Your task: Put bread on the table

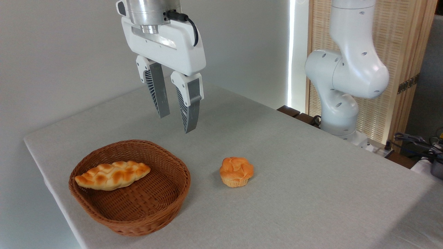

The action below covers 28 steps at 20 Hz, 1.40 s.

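1. I see the long braided golden-brown bread [113, 175] lying inside the round brown wicker basket [145, 214], resting against the basket's back-left wall, its left end up near the rim and its right end pointing toward the basket's middle.
2. The basket stands on the light grey fabric-covered counter [311, 193], close to the counter's left edge and front corner.
3. To the right of the basket, apart from it, a small round muffin-shaped orange bun [236, 171] sits upright on the counter.
4. My tool [177, 121], white-bodied with two grey ribbed fingers [159, 93], hangs in the air above and behind the basket, over the basket's rear rim as I see it, well clear of the bread.
5. The tool's fingers stand parted with a clear gap between them and nothing in that gap; they touch nothing.
6. Far to the right of the basket, beyond the counter's far edge, I see the white jointed arm base [346, 79] in front of a pale wooden slatted screen [408, 52].
7. Further right of the basket, at the picture's edge, some dark cables [415, 140] lie off the counter.
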Each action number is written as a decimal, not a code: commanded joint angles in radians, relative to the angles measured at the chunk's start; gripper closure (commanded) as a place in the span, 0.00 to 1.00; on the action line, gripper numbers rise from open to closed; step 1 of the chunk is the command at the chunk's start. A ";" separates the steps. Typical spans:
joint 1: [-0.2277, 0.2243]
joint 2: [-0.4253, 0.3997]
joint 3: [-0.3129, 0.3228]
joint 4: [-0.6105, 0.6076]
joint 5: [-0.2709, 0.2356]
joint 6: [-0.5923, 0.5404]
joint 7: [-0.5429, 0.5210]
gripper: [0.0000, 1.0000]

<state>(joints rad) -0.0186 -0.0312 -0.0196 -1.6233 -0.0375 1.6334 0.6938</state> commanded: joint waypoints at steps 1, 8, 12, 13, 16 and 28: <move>-0.011 0.011 0.010 0.023 -0.002 -0.029 -0.013 0.00; -0.012 0.013 0.006 0.019 -0.005 -0.018 -0.011 0.00; -0.012 0.017 -0.002 0.019 -0.005 -0.012 -0.011 0.00; -0.012 0.017 0.000 0.019 -0.005 -0.009 -0.011 0.00; -0.012 0.017 -0.002 0.014 -0.009 0.032 -0.002 0.00; -0.112 0.108 -0.106 -0.150 0.002 0.537 0.001 0.00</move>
<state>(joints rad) -0.1052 0.0427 -0.1056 -1.7208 -0.0382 2.0606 0.6938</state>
